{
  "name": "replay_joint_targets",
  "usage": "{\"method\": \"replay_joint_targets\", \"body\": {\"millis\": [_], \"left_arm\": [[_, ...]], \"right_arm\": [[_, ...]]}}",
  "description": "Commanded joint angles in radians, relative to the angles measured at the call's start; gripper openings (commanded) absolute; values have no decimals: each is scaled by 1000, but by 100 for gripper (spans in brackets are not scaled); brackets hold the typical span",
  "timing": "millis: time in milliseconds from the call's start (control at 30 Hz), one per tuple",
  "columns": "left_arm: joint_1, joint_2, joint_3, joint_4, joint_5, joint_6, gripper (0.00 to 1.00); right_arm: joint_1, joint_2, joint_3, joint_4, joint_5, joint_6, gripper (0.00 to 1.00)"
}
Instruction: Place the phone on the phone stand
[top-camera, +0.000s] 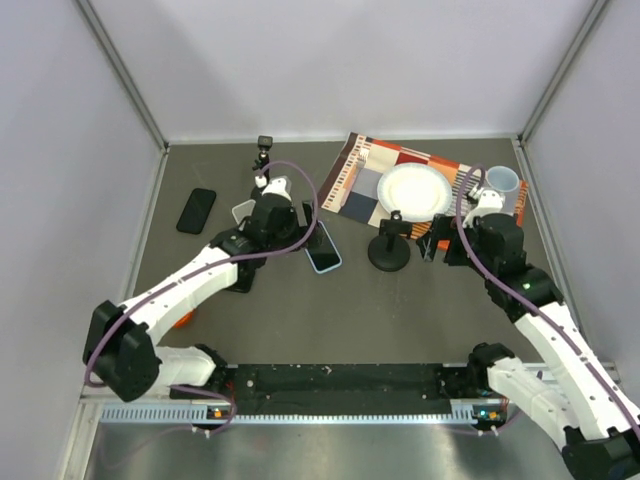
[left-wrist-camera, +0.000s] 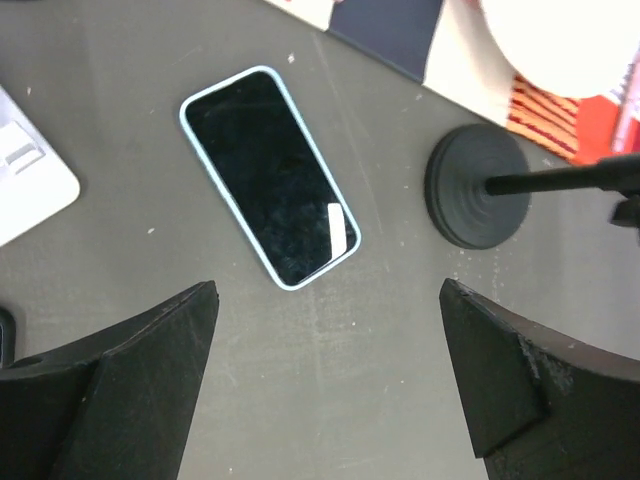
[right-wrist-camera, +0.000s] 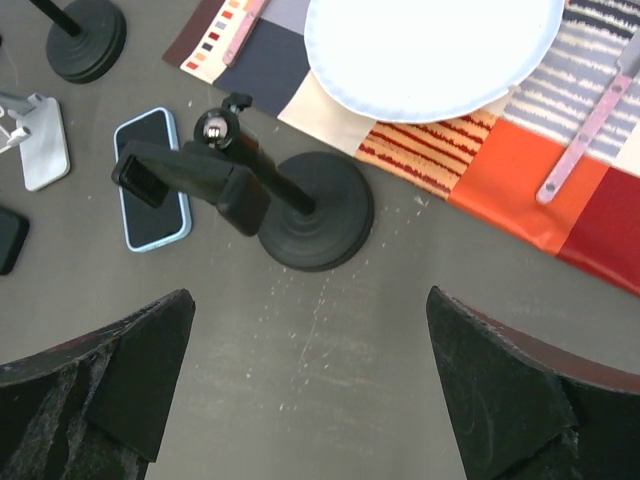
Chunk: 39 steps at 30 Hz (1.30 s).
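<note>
The phone (left-wrist-camera: 268, 175), black screen up in a light blue case, lies flat on the grey table, also showing in the top view (top-camera: 322, 250) and the right wrist view (right-wrist-camera: 152, 180). The white phone stand (top-camera: 243, 211) stands just left of it, partly behind my left arm, and its edge shows in the left wrist view (left-wrist-camera: 25, 180) and the right wrist view (right-wrist-camera: 40, 140). My left gripper (left-wrist-camera: 329, 292) is open and empty, hovering just short of the phone's near end (top-camera: 292, 238). My right gripper (right-wrist-camera: 308, 297) is open and empty near the black pole (top-camera: 437, 243).
A black pole on a round base (top-camera: 388, 250) stands right of the phone. A second black pole (top-camera: 264, 150) stands at the back. A second, black phone (top-camera: 197, 210) lies far left. A patterned mat (top-camera: 355, 175) holds a white plate (top-camera: 413, 190), with a cup (top-camera: 503, 183) beside it.
</note>
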Motion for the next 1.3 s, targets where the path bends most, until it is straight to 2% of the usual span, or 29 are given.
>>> {"method": "replay_joint_targets", "body": {"millis": [0, 67, 167, 200, 267, 333, 567, 967, 1267], "left_arm": [[2, 131, 63, -53, -55, -111, 98], [2, 207, 167, -177, -116, -180, 98], [-1, 387, 368, -381, -127, -232, 98], [-9, 474, 414, -439, -170, -253, 98], [-9, 589, 545, -547, -160, -293, 99], [-18, 636, 605, -560, -164, -310, 99], [-20, 725, 621, -567, -192, -381, 99], [-18, 743, 558, -425, -155, -327, 99], [-13, 783, 588, -431, -135, -332, 99]], "right_arm": [[46, -38, 46, -74, 72, 58, 99], [47, -49, 46, -74, 62, 44, 99], [47, -72, 43, -68, 46, 15, 99], [47, -78, 42, -69, 31, 1, 99], [47, -98, 34, -68, 14, -8, 99], [47, -115, 22, -65, -3, -15, 99], [47, -173, 8, -52, -64, -7, 99], [47, -202, -24, -34, -107, -7, 99], [47, -198, -31, -20, -116, -7, 99]]}}
